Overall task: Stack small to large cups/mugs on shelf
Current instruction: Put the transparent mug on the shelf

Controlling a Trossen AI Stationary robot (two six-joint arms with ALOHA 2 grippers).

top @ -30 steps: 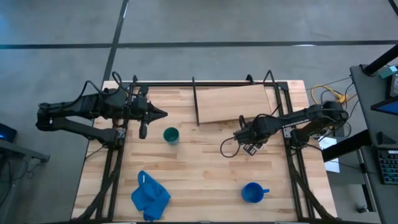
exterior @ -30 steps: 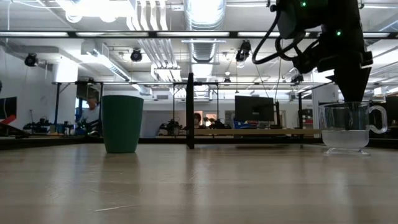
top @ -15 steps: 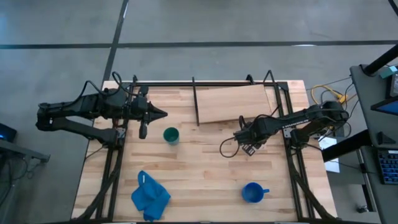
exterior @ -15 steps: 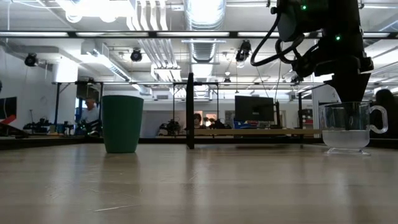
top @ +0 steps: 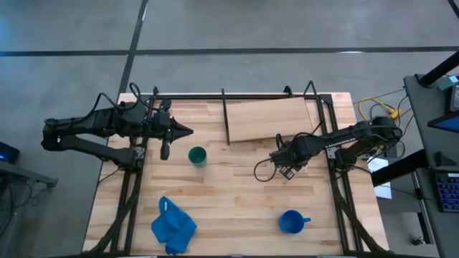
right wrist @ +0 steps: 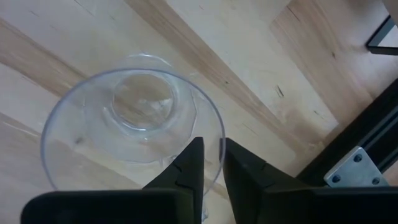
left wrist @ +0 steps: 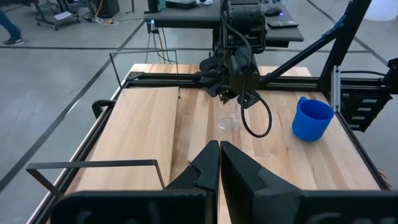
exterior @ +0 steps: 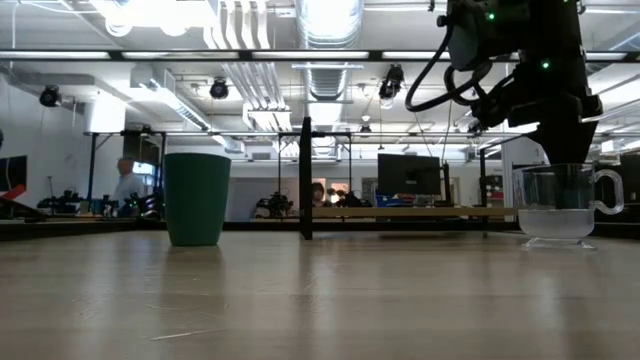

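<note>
The small clear glass cup (right wrist: 134, 121) stands on its base on the tabletop just in front of the shelf (top: 269, 118), a pale board with black rods. My right gripper (right wrist: 212, 163) comes down on the cup's rim and is closing on its wall; the low view shows the glass cup (exterior: 555, 205) with its handle (exterior: 611, 205). The dark green cup (top: 197, 155) stands upright left of centre. The blue mug (top: 290, 221) stands near the near edge. My left gripper (top: 185, 131) hovers shut, just left of and beyond the green cup. My right gripper is about to grip the glass cup by its rim wall (right wrist: 217, 127), one finger (right wrist: 189, 165) inside the cup and the other (right wrist: 242, 168) outside. The fingers come from above, pointing down. The cup stands upright with its base on the table.
A crumpled blue cloth (top: 172, 226) lies at the near left corner. A black upright rod (top: 224, 115) stands at the shelf's left end, and black rails (top: 237, 95) run along the table's far edge. Bare planks stretch between the green cup and the glass cup.
</note>
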